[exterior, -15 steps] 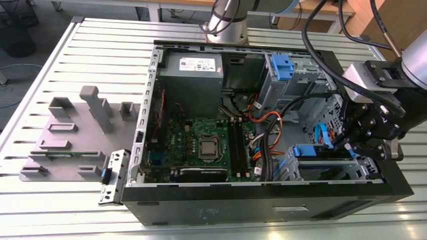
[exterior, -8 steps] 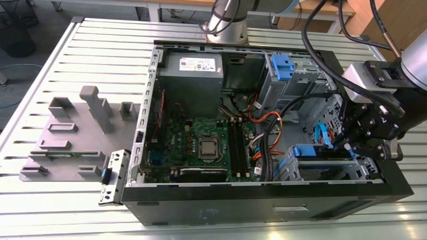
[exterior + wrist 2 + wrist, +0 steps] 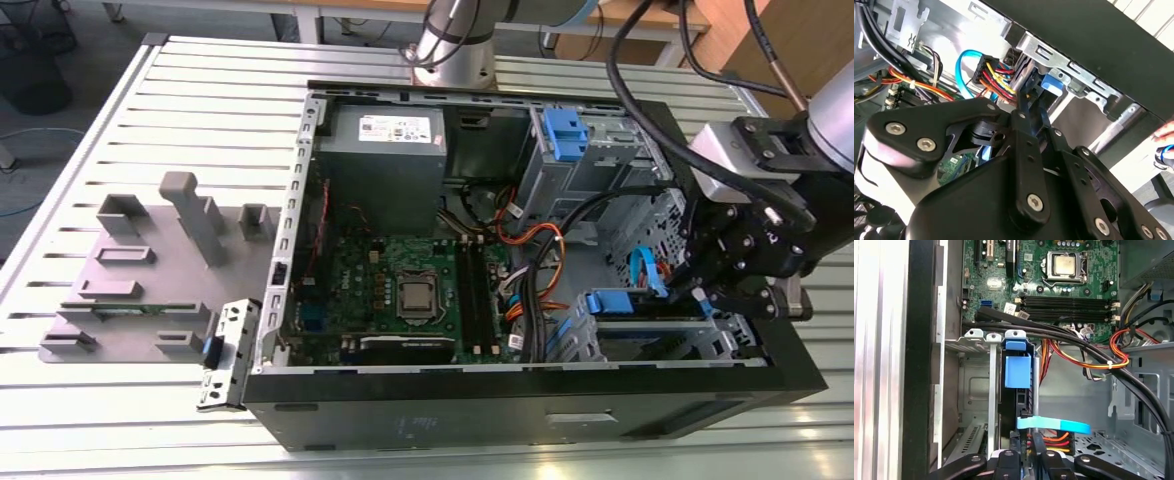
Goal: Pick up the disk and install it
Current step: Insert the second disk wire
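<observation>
Black two-fingered gripper [image 3: 699,293] low over the front corner of the open black computer case [image 3: 534,415], at the exterior view's right, just above the metal drive bay. Flat black hard drive with blue plastic bracket, the disk [image 3: 1016,372], standing on edge inside that bay between its thin metal rails, blue tab uppermost; also seen in the exterior view [image 3: 618,301]. In the first wrist view, gripper [image 3: 1025,449] right at the disk's cabled end, beside a light-blue flat data cable [image 3: 1054,425] and red, yellow and orange power wires. In the second wrist view, gripper [image 3: 1026,102] close against the blue bracket. Jaws: clenched or released, cannot tell. Green motherboard [image 3: 400,290] flat on the case floor, big grey power-supply box [image 3: 387,150] at the far end. Slatted metal table [image 3: 200,110] beneath.
</observation>
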You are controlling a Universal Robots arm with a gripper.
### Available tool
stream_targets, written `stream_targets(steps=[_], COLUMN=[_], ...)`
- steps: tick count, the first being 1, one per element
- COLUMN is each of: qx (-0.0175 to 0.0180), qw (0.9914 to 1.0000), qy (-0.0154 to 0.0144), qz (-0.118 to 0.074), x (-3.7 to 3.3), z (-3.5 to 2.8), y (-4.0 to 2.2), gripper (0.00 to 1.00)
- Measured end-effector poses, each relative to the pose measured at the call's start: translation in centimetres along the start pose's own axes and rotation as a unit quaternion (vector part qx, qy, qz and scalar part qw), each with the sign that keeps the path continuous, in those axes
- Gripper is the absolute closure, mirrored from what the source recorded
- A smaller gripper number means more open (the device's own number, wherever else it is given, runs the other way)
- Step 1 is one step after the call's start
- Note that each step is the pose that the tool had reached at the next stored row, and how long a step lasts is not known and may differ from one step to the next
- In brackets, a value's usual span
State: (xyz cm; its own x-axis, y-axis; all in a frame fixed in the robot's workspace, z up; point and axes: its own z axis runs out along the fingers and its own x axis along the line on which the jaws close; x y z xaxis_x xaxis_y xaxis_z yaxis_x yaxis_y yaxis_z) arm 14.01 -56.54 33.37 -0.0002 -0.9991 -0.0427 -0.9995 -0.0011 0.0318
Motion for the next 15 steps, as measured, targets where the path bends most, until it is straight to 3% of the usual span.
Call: stream_targets(steps=[12, 15], qx=[0.0, 0.0], qw=[1.0, 1.0], qy=[0.0001, 0.0], qz=[0.0, 0.0], x=[-0.15, -0.17], z=[-3.57, -3.98], y=[0.11, 0.13], gripper=[0.76, 0.76])
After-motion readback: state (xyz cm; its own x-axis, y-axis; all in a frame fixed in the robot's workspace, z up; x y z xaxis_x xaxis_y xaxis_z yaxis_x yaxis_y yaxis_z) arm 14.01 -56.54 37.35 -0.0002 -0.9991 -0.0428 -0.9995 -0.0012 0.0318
